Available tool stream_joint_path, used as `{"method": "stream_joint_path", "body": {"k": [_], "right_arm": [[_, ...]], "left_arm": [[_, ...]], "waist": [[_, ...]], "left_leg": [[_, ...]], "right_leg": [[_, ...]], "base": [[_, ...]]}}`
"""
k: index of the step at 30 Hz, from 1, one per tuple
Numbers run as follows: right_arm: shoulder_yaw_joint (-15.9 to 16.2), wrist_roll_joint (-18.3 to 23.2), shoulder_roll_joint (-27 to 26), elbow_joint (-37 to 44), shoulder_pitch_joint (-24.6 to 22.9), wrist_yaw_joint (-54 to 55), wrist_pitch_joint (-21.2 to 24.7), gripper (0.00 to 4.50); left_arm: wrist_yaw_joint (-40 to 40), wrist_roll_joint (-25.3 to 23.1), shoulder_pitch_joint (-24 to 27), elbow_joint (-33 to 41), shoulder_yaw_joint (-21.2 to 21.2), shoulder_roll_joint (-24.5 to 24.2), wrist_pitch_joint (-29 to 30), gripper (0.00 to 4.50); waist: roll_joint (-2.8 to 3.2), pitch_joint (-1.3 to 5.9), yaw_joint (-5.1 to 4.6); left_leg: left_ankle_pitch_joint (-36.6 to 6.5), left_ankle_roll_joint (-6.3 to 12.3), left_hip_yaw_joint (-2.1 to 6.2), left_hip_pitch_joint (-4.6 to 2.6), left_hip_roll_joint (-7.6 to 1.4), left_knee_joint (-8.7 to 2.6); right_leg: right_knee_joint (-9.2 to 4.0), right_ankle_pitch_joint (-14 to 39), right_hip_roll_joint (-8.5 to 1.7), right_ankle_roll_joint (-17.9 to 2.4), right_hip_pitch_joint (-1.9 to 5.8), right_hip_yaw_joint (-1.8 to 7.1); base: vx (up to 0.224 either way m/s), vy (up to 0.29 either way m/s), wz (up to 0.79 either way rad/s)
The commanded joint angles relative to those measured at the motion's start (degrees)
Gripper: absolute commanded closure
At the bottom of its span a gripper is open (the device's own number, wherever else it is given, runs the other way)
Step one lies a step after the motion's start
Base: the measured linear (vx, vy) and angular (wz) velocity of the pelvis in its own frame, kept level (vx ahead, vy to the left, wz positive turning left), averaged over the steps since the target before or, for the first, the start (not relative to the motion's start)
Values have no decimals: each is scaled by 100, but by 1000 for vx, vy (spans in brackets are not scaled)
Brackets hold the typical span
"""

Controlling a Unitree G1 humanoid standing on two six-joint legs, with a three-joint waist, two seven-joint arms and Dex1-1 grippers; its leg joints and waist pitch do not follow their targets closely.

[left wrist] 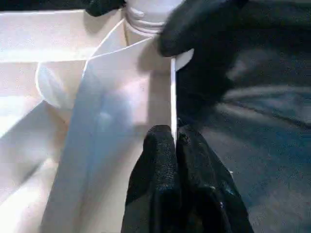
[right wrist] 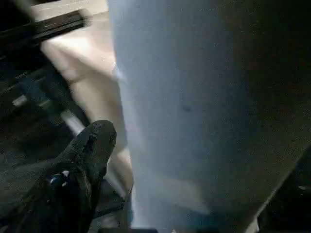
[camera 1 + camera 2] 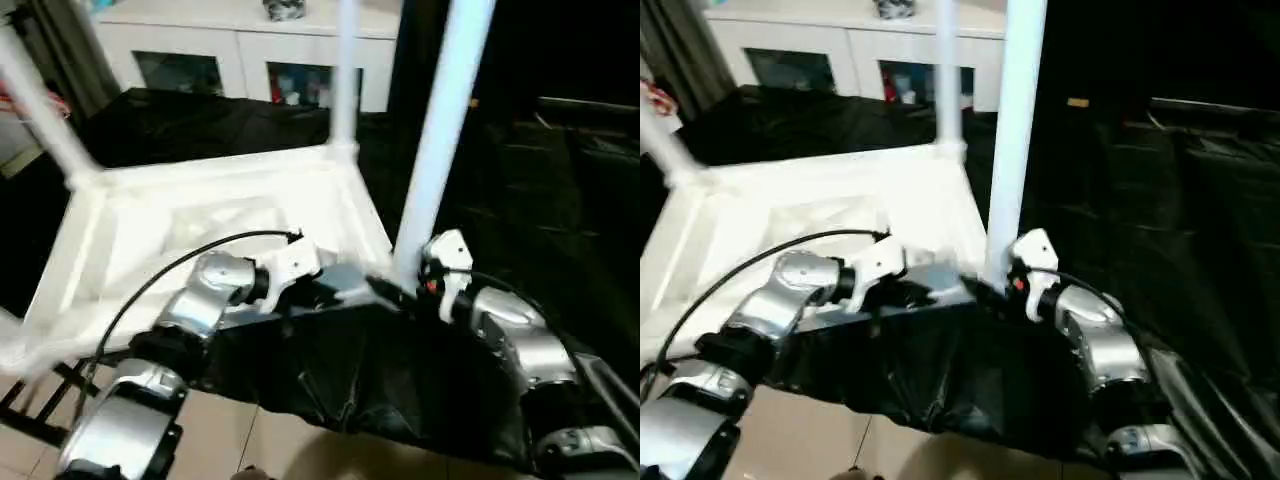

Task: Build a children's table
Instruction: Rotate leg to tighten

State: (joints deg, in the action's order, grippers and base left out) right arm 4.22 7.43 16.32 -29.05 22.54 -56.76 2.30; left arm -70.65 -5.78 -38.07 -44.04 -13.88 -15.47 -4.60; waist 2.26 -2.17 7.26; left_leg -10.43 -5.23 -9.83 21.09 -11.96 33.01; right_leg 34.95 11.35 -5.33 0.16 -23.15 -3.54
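Note:
The children's table (image 3: 200, 230) lies upside down on a black-covered surface, ribbed underside up. Four white legs stand in its corner sockets: one at the far left (image 3: 40, 105), one at the back (image 3: 345, 80), one at the near left, one at the near right corner (image 3: 440, 140). My left gripper (image 1: 175, 133) is shut on the thin rim (image 1: 173, 92) beside that near corner. My right gripper (image 2: 189, 174) stands open around the base of the near right leg (image 2: 184, 97). One fingertip (image 2: 95, 138) is clear of the leg, with a gap between them.
A white cabinet with glass doors (image 3: 240, 50) stands behind the table. Black cloth (image 3: 350, 380) hangs over the near edge of the work surface, above a tiled floor (image 3: 270, 450). Black frame bars (image 3: 40, 400) show at lower left. A dark covered area (image 3: 560, 160) lies to the right.

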Motion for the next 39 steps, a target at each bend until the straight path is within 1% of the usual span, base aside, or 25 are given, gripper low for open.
{"method": "stream_joint_path", "body": {"k": [1, 3, 5, 8, 9, 12, 15, 18, 19, 20, 21, 24, 25, 26, 28, 29, 30, 31, 32, 33, 34, 35, 36, 38, 39], "right_arm": [[832, 159, -203, 357, -40, -852, 117, 61], [939, 194, -85, 484, -87, -1098, 194, 61], [1060, 187, 56, 619, -121, -1350, 265, 61], [1110, 177, 143, 735, -138, -1580, 391, 61], [1110, 177, 143, 735, -138, -1580, 391, 74], [1136, 187, 190, 805, -158, -1720, 495, 84], [1185, 213, 232, 892, -195, -1745, 548, 119], [1189, 217, 235, 930, -212, -1759, 583, 129], [1179, 209, 227, 945, -220, -1756, 598, 147], [1149, 177, 200, 942, -227, -1691, 583, 147], [1145, 169, 192, 942, -231, -1668, 581, 155], [1109, 131, 144, 931, -254, -1512, 537, 179], [1081, 110, 108, 895, -253, -1417, 521, 184], [1006, 24, 6, 760, -238, -1117, 429, 186], [925, -58, -105, 602, -202, -809, 349, 187], [925, -58, -105, 602, -202, -809, 349, 188], [858, -163, -203, 435, -144, -468, 310, 188], [713, -329, -412, 100, -17, 210, 288, 188], [713, -329, -412, 100, -17, 210, 288, 189], [587, -431, -612, -171, 89, 812, 331, 189], [587, -431, -612, -171, 89, 812, 331, 189], [516, -459, -724, -302, 144, 1124, 360, 190], [380, -478, -938, -516, 243, 1659, 425, 190], [277, -489, -1102, -667, 321, 2062, 464, 191], [159, -503, -1292, -871, 431, 2537, 491, 191]], "left_arm": [[-43, 247, -137, 258, -96, 205, -145, 450], [-201, 272, -152, 246, -103, 117, -162, 450], [-457, 302, -172, 202, -111, -19, -205, 450], [-664, 299, -220, 101, -92, -155, -261, 450], [-664, 299, -220, 101, -92, -155, -261, 450], [-742, 277, -257, 35, -73, -212, -277, 450], [-815, 292, -269, 26, -70, -257, -264, 450], [-848, 301, -264, 24, -71, -266, -270, 450], [-863, 302, -261, 20, -68, -267, -274, 450], [-868, 300, -261, 12, -63, -258, -281, 450], [-865, 297, -258, 11, -60, -252, -286, 450], [-795, 286, -245, 13, -44, -203, -289, 450], [-747, 277, -240, 12, -38, -183, -295, 450], [-487, 211, -242, -22, -16, -105, -296, 450], [-202, 110, -251, -71, -20, -26, -322, 450], [-202, 110, -251, -71, -20, -26, -322, 450], [1, 48, -254, -98, -24, 46, -276, 450], [394, -57, -265, -155, -28, 209, -187, 450], [394, -57, -265, -155, -28, 209, -187, 450], [691, -76, -283, -202, -2, 400, -61, 450], [691, -76, -283, -202, -2, 400, -61, 450], [859, -89, -301, -224, 7, 511, -8, 450], [1163, -132, -347, -275, -4, 723, 90, 450], [1416, -175, -383, -321, -13, 880, 148, 450], [1703, -213, -424, -375, -11, 1070, 240, 450]], "waist": [[-64, 330, 14], [-76, 320, 28], [-67, 328, 44], [-78, 347, 77], [-76, 345, 80], [-75, 344, 88], [-66, 343, 98], [-72, 346, 98], [-75, 351, 99], [-38, 353, 100], [-50, 354, 95], [-44, 358, 103], [-50, 354, 102], [-47, 352, 102], [-51, 337, 89], [-47, 334, 86], [-58, 324, 79], [-45, 312, 61], [-51, 300, 48], [-74, 304, 46], [-78, 301, 34], [-72, 295, 24], [-73, 299, 26], [-68, 309, 7], [-65, 312, 1]], "left_leg": [[-1066, 530, -21, -39, -129, -357], [-1099, 495, -22, -41, -125, -365], [-1068, 479, -16, -36, -123, -361], [-906, 504, -25, -36, -120, -336], [-867, 512, -21, -31, -119, -337], [-871, 499, -21, -35, -124, -337], [-929, 452, -22, -41, -123, -343], [-911, 426, -21, -43, -123, -342], [-873, 435, -21, -36, -119, -335], [-859, 436, -18, -37, -118, -332], [-862, 437, -19, -35, -116, -330], [-873, 428, -18, -39, -116, -328], [-890, 425, -20, -37, -114, -329], [-899, 416, -16, -35, -115, -334], [-1025, 336, -16, -44, -114, -351], [-1084, 306, -15, -48, -116, -358], [-1189, 246, -14, -57, -115, -371], [-1306, 184, -13, -71, -120, -391], [-1355, 135, -6, -63, -110, -404], [-1389, 76, -2, -77, -101, -411], [-1339, 60, -1, -64, -96, -413], [-1328, 54, 10, -51, -85, -428], [-1316, 58, -1, -68, -89, -419], [-1215, 44, 3, -60, -79, -417], [-1172, 54, -7, -65, -70, -406]], "right_leg": [[-358, 415, -271, -1481, 312, 187], [-368, 482, -268, -1463, 314, 194], [-354, 457, -269, -1446, 318, 194], [-325, 206, -273, -1485, 312, 198], [-320, 168, -272, -1489, 317, 195], [-318, 167, -273, -1491, 314, 194], [-326, 276, -280, -1483, 311, 195], [-320, 234, -276, -1488, 312, 196], [-310, 170, -275, -1496, 318, 196], [-311, 117, -273, -1503, 313, 194], [-311, 96, -270, -1506, 317, 192], [-304, 51, -272, -1528, 322, 190], [-308, 63, -271, -1525, 322, 191], [-310, 95, -274, -1516, 325, 190], [-336, 339, -278, -1470, 312, 193], [-348, 445, -284, -1455, 307, 194], [-373, 678, -291, -1398, 308, 199], [-399, 917, -304, -1361, 284, 208], [-416, 1081, -305, -1315, 289, 206], [-437, 1302, -305, -1224, 298, 208], [-430, 1321, -306, -1194, 298, 215], [-455, 1477, -304, -1113, 308, 209], [-467, 1518, -299, -1072, 277, 221], [-459, 1426, -290, -1069, 282, 224], [-458, 1343, -279, -1052, 274, 229]], "base": [[0, 0, 0], [0, 0, 0], [0, 0, 0], [0, 0, 0], [0, 0, 0], [0, 0, 0], [0, 0, 0], [0, 0, 0], [0, 0, 0], [0, 0, 0], [0, 0, 0], [0, 0, 0], [0, 0, 0], [0, 0, 0], [0, 0, 0], [0, 0, 0], [0, 0, 0], [0, 0, 0], [0, 0, 0], [0, 0, 0], [0, 0, 0], [0, 0, 0], [0, 0, 0], [0, 0, 0], [0, 0, 0]]}}
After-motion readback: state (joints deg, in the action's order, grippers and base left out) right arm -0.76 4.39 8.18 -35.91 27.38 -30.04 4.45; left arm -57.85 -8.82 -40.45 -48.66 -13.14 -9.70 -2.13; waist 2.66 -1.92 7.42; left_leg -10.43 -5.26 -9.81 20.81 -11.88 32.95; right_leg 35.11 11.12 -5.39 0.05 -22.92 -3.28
